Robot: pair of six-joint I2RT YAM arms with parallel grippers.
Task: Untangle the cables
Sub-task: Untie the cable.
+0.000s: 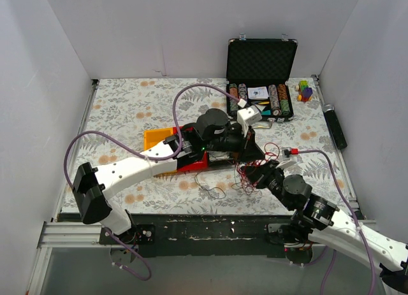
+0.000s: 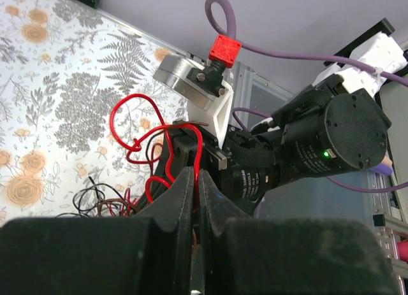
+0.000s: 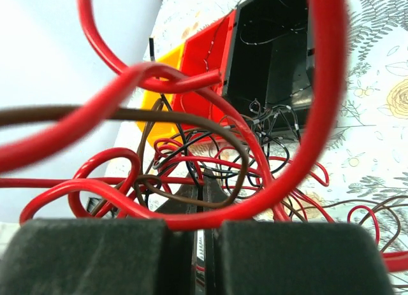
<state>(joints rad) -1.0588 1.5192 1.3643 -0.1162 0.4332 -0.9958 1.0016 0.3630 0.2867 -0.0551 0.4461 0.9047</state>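
Note:
The cables are a loose tangle of thin red, black and brown wires held up over the floral table, between the two grippers. My left gripper reaches in from the left. In the left wrist view its jaws are shut on a red wire, whose loops rise to the left. My right gripper comes from the lower right and sits in the tangle. In the right wrist view its tips are shut among red, brown and black strands, with a black strand at the tips.
Yellow and red bins lie under the left arm, with a black bin beside them. An open case of poker chips stands at the back. Coloured blocks and a black stick lie at the right.

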